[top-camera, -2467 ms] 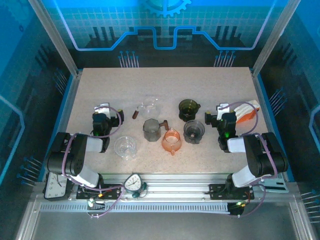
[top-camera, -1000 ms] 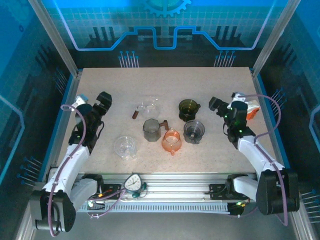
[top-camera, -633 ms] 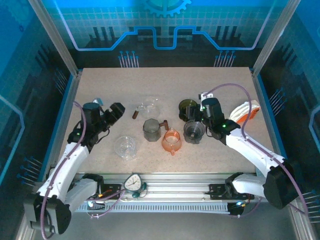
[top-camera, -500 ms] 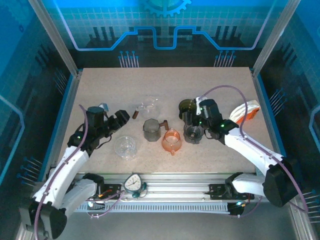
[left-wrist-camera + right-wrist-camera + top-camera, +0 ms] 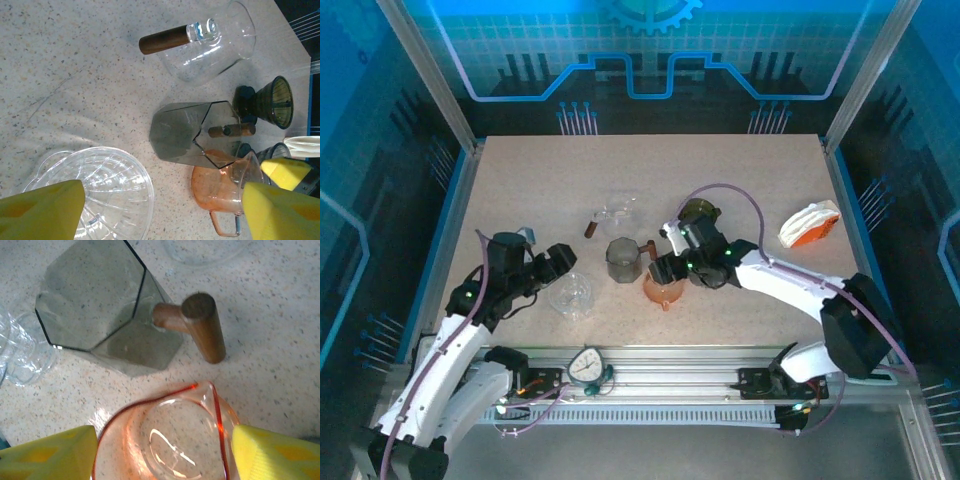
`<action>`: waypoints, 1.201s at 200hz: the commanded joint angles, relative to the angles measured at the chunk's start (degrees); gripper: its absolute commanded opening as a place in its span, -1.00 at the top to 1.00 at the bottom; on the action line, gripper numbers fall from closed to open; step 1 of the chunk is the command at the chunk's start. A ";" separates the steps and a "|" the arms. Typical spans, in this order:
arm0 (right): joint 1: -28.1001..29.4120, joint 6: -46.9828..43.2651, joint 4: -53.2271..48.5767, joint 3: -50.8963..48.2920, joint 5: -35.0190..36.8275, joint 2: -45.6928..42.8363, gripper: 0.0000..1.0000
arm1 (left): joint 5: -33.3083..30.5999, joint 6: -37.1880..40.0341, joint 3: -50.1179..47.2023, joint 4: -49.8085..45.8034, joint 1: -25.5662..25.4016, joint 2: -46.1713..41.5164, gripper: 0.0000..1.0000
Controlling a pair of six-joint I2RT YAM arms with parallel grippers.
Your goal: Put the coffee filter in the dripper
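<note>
The left fingers (image 5: pixel 42 212) stood wide apart and held nothing; the clear dripper (image 5: pixel 95 192) sat on the speckled surface (image 5: pixel 75 100) partly between them, close under the finger on the left of the wrist view and well apart from the other. Just beyond their tips sat the grey pitcher (image 5: pixel 186 132), its wooden handle (image 5: pixel 231 131) turned toward the side of the other finger. Further beyond lay a clear glass cup (image 5: pixel 210 45) with a brown handle; the dark green dripper (image 5: pixel 272 100) stood beyond the finger on the right of that view.

The right fingers (image 5: pixel 50 457) were wide apart as well; the orange pitcher (image 5: pixel 175 432) sat upright between them with its mouth open to the wrist camera, its rim reaching out to each fingertip; whether either finger touched the rim could not be told. The pitcher's spout pointed away from the fingers, toward the grey pitcher, which sat just beyond the tips.

In the top view the coffee filter (image 5: pixel 810 225), a white and orange bundle, lay on the surface well apart from both pairs of fingers, out past the outer side of the right arm (image 5: pixel 790 285); it lay outside every dripper.
</note>
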 commanded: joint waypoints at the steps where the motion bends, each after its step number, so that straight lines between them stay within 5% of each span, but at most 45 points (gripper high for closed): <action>1: 0.46 -2.28 -0.71 3.33 -1.74 2.25 -0.45 | 1.05 1.04 -0.69 -1.84 -0.32 -0.36 -0.67; 87: 1.26 -2.38 -2.16 2.73 -2.16 4.81 -0.45 | 1.43 1.67 -0.57 -2.86 -0.32 0.53 -0.68; 187: 9.26 6.62 3.34 -2.77 -1.53 2.87 -0.44 | 1.18 1.57 1.13 -7.33 -0.32 1.24 -0.62; 240: 10.05 5.60 1.33 -1.24 5.09 -2.34 -0.48 | -4.09 2.19 2.27 -14.85 -0.54 3.14 -0.20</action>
